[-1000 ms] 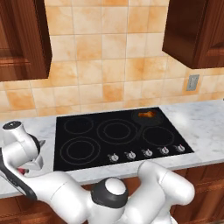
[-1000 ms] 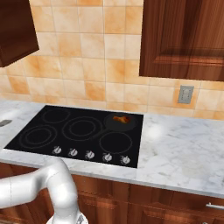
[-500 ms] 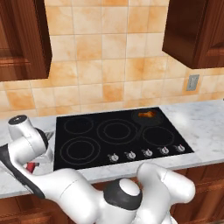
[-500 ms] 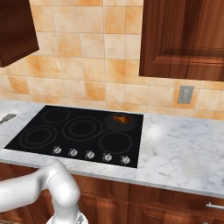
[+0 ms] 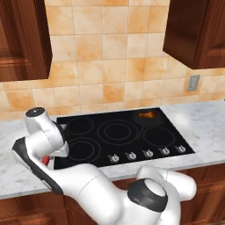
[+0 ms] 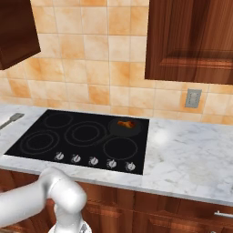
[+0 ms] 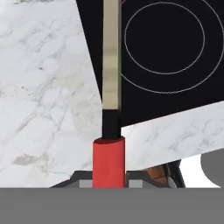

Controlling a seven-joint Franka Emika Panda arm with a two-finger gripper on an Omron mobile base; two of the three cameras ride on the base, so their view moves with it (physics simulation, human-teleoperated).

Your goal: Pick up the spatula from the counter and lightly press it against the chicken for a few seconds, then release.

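My gripper [image 7: 109, 179] is shut on the red handle [image 7: 108, 159] of the spatula. Its black neck and long flat metal blade [image 7: 111, 52] reach out over the left edge of the black cooktop [image 7: 175, 52], above the marble. In the left base view the hand hangs at the cooktop's front left corner, with a bit of red handle [image 5: 45, 161] showing under it. The blade tip [image 6: 12, 119] pokes in at the left edge of the right base view. The chicken [image 5: 148, 115], an orange-brown piece, lies in a dark pan [image 6: 125, 129] on the back right burner, far from the spatula.
A row of knobs [image 5: 147, 153] runs along the cooktop's front edge. Marble counter [image 6: 191, 150] spreads to the right of the cooktop and also to its left [image 5: 17, 176]. Wooden cabinets [image 5: 197, 30] hang above on both sides, and a wall outlet [image 6: 193, 98] sits at the right.
The hand has risen and shifted right toward the cooktop, carrying the spatula. The blade tip has crept up and right in the right base view.
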